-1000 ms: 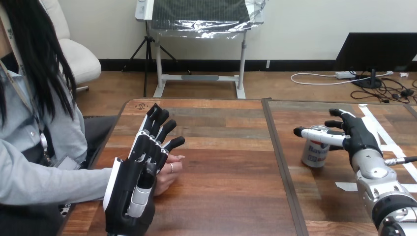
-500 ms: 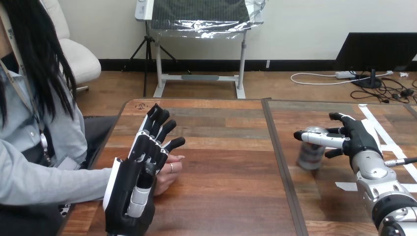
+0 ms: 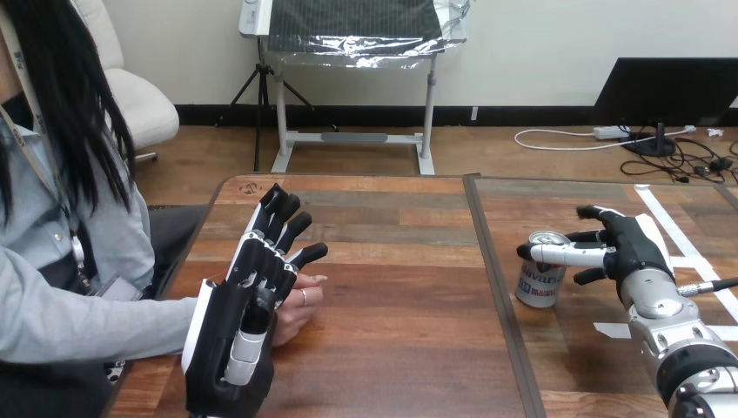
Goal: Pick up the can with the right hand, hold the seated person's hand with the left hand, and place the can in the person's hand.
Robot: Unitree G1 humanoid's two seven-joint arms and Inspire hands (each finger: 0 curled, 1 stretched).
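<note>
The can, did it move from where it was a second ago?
Yes. The can has slid left, closer to the dark seam that lies to its left, with one finger of the right hand across it.

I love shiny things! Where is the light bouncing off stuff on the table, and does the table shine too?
Head view: the can has a bright silver top that catches the light. Head view: the silver forearm behind the right hand gleams with small white spots. Head view: the wooden table looks dull, with no strong glare.
</note>
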